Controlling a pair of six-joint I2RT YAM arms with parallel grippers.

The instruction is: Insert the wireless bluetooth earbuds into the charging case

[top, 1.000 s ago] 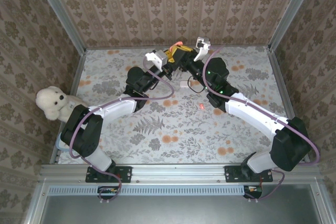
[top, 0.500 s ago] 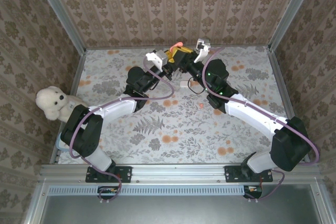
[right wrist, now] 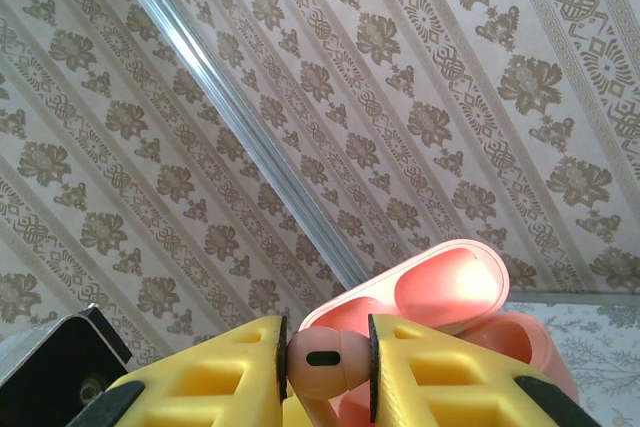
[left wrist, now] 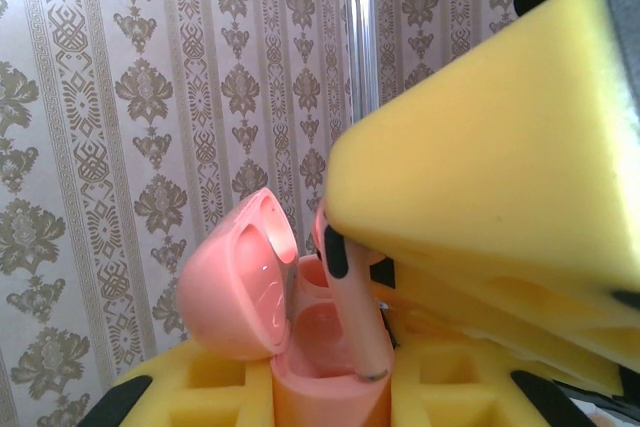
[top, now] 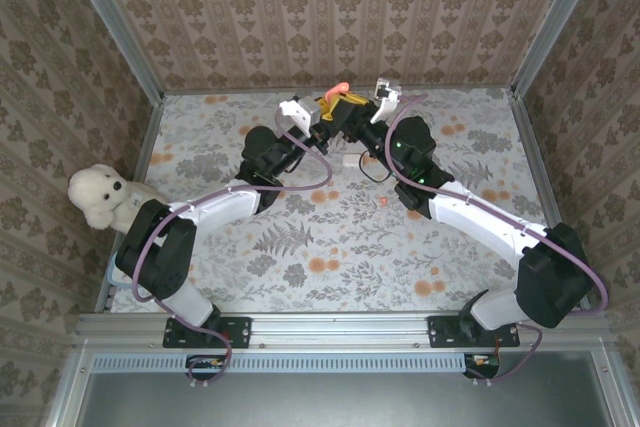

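Note:
At the back middle of the table my two grippers meet in the air. My left gripper (top: 325, 115) (left wrist: 325, 395) is shut on the pink-orange charging case (left wrist: 320, 357), which stands upright with its lid (left wrist: 235, 287) swung open to the left. My right gripper (top: 352, 112) (right wrist: 325, 357) is shut on a pink earbud (right wrist: 325, 359) by its head. The earbud's stem (left wrist: 358, 322) reaches down into the case's open top, against its right rim. Behind the right fingers (right wrist: 450, 377) the open case lid (right wrist: 445, 285) shows. A second earbud (top: 383, 202) lies on the table.
A small white object (top: 347, 158) lies on the flowered table just in front of the grippers. A white teddy bear (top: 100, 195) sits at the left edge. Patterned walls with metal corner posts (top: 115, 22) close in the back and sides.
Both grippers have shifted slightly at the back of the table, the right one closing in on the case. The loose earbud on the table has not moved.

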